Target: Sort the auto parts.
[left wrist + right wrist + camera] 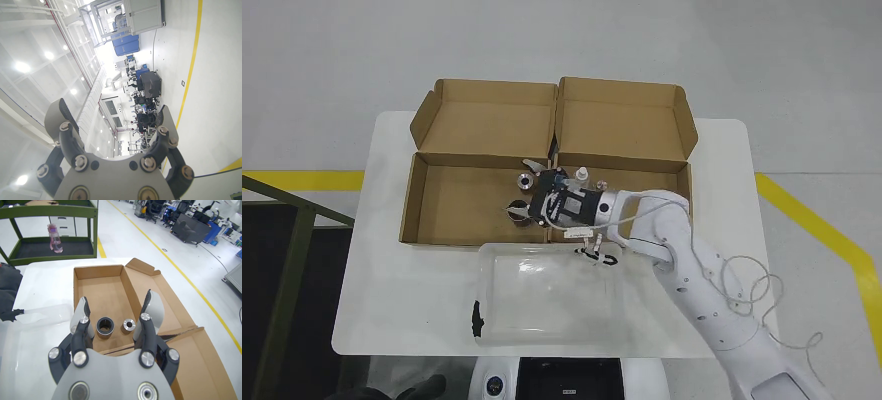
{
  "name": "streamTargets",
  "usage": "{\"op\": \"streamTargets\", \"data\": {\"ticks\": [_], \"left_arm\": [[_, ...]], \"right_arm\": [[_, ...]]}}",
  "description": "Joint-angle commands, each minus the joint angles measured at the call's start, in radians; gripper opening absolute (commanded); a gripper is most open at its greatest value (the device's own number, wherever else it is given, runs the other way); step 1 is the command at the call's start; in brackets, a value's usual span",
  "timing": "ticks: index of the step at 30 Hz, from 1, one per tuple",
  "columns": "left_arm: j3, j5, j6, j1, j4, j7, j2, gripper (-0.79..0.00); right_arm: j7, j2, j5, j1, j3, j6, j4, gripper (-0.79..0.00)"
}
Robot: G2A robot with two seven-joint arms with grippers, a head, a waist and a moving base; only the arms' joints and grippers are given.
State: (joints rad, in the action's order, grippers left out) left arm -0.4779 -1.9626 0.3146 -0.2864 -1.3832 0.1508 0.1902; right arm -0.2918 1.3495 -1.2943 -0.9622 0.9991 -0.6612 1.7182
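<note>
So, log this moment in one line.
right gripper: jaws open over cardboard box | inside: sleeve, bushing | left gripper: jaws open

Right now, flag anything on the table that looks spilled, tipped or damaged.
Nothing stands out. The black-lined sleeve and the silver bushing stand upright, apart, inside a cardboard box, by the open right gripper.

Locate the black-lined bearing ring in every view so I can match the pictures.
Top view: bearing ring, right end of the left cardboard box, nearer the clear bin.
Right wrist view: on the box floor, framed by the open right gripper, beside a silver bushing.
Left wrist view: faces the hall, away from the table.
Shared landmark: the cardboard box.
</note>
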Motion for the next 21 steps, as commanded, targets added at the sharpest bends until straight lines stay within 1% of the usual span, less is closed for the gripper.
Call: {"op": "streamTargets", "data": {"ticks": [1,4,5,12,15,21], "left_arm": [[0.000,0.000,0.000,0.000,0.000,0.000,0.000,0.000],[0.000,0.000,0.000,0.000,0.000,0.000,0.000,0.000],[0.000,0.000,0.000,0.000,0.000,0.000,0.000,0.000],[0.000,0.000,0.000,0.000,0.000,0.000,0.000,0.000],[0.000,0.000,0.000,0.000,0.000,0.000,0.000,0.000],[0.000,0.000,0.000,0.000,0.000,0.000,0.000,0.000]], "right_arm": [[0.027,-0.011,-0.005,-0.060,0.047,0.008,0.047,-0.237],[0.052,-0.029,-0.026,-0.137,0.116,0.008,0.096,-0.215],[0.059,-0.034,-0.032,-0.162,0.140,0.008,0.109,-0.191],[0.149,-0.065,-0.055,-0.324,0.292,0.020,0.170,-0.160],[0.195,-0.074,-0.072,-0.383,0.345,0.033,0.190,-0.148],[0.287,-0.088,-0.107,-0.489,0.430,0.070,0.215,-0.083]]}}
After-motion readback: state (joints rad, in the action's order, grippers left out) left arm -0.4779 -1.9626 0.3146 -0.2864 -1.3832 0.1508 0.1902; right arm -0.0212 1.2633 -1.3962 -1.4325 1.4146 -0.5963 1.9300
